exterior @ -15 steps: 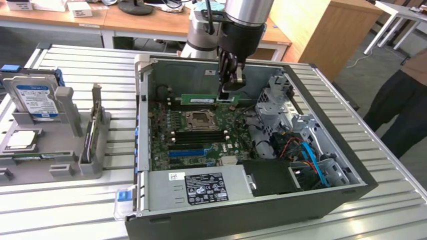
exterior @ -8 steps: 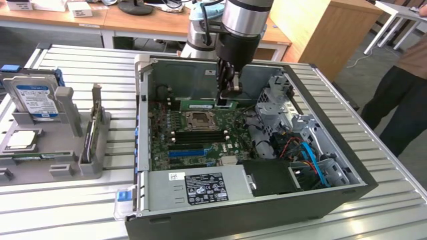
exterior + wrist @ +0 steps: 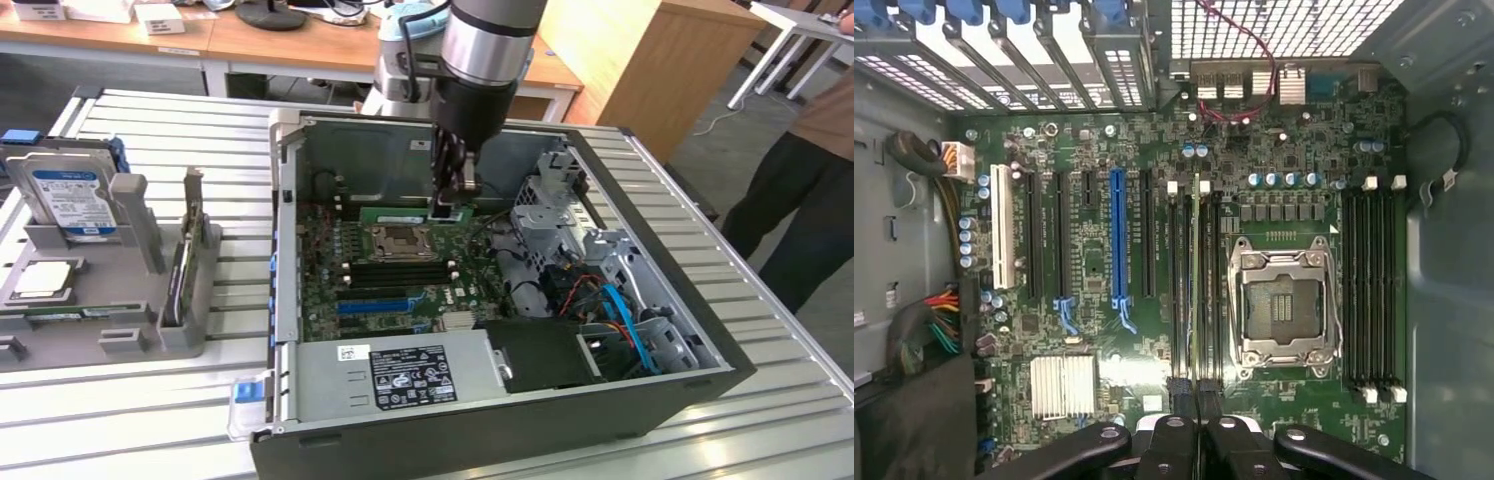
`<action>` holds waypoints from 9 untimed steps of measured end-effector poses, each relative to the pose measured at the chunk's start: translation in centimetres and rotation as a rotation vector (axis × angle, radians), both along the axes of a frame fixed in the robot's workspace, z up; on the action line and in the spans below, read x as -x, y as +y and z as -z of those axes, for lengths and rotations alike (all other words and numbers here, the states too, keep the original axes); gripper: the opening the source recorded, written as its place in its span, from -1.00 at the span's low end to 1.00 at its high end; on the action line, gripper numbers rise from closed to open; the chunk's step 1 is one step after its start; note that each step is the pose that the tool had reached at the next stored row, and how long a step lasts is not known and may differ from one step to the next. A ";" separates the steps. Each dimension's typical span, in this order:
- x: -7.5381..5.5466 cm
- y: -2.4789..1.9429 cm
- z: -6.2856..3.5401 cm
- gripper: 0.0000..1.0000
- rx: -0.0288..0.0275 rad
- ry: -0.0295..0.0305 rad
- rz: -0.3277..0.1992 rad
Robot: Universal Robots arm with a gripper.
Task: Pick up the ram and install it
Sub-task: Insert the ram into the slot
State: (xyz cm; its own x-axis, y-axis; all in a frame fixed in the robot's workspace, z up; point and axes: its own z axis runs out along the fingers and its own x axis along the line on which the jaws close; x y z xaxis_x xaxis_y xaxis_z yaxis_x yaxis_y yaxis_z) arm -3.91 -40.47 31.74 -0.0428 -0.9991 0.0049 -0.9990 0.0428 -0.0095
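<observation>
The ram point(image 3: 404, 214) is a thin green stick held on edge above the memory slots beside the CPU socket point(image 3: 398, 240) inside the open computer case point(image 3: 286, 200). My gripper point(image 3: 449, 205) reaches straight down into the case and is shut on one end of the stick. In the wrist view the ram point(image 3: 1197, 280) shows edge-on as a narrow green line lying along the black memory slots point(image 3: 1179, 290) beside the socket point(image 3: 1284, 300), and the gripper point(image 3: 1195, 395) pinches its near end. The stick is not yet in a slot.
A second bank of black memory slots point(image 3: 1372, 290) lies on the socket's other side. A long blue slot connector point(image 3: 1118, 240) and a white one point(image 3: 1004, 240) sit nearby. Power supply point(image 3: 400, 370) and cables point(image 3: 614, 310) crowd the case. A grey fixture with a hard drive point(image 3: 67, 200) stands at the exterior view's left; a person point(image 3: 801, 180) at its right.
</observation>
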 end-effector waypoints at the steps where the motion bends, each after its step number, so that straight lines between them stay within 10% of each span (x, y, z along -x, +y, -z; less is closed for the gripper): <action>1: 0.0 0.00 0.12 -0.76 -0.0001 -0.0001 0.000; 9: 0.0 0.00 0.98 -0.76 -0.0002 -0.0001 0.001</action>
State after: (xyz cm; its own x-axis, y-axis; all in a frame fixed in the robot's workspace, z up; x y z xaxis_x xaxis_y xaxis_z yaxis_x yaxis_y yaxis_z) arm -3.91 -40.47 30.76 -0.0441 -0.9990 0.0047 -0.9990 0.0441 -0.0096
